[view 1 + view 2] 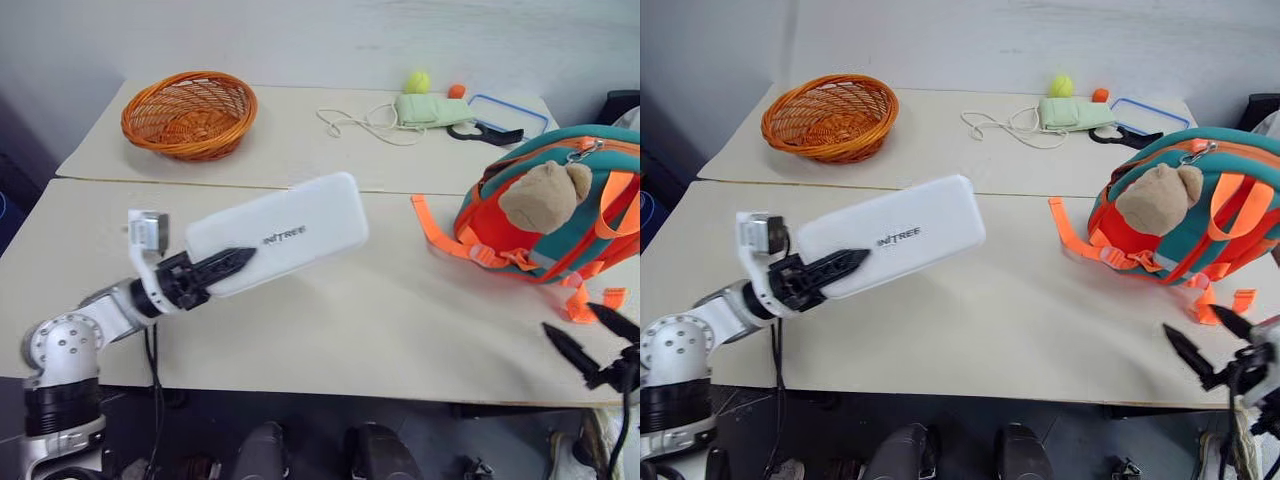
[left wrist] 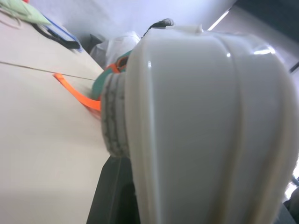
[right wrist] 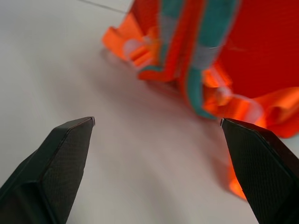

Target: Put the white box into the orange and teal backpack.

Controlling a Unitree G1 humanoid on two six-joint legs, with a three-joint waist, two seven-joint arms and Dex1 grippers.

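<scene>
Left hand: the left hand (image 1: 222, 268) is raised over the near-left part of the counter (image 1: 330, 300), its black fingers clamped on one end of the white box (image 1: 275, 235)
White box: held in the air and clear of the counter, tilted, with its free end higher and pointing toward the backpack; dark lettering shows on its upper face; from the left wrist the box (image 2: 205, 126) is very close to the camera
Right hand: the right hand (image 1: 590, 345) is at the near-right edge of the counter, fingers spread wide with nothing between them; from the right wrist its two dark fingertips (image 3: 70, 140) stand well apart, pointing toward the backpack's straps
Backpack: the orange and teal backpack (image 1: 560, 200) lies on the right side of the counter, well apart from the box; a tan plush bear (image 1: 545, 192) rests on its front, and orange straps (image 1: 440, 232) trail out toward the middle of the counter
Far side of the counter: an orange wicker basket (image 1: 190, 113) sits at the far left; a pale green pouch (image 1: 430, 110) with a white cord (image 1: 360, 124) lies at the far middle, beside a clear blue-rimmed lid (image 1: 508, 115) and a small yellow-green ball (image 1: 417, 81)
</scene>
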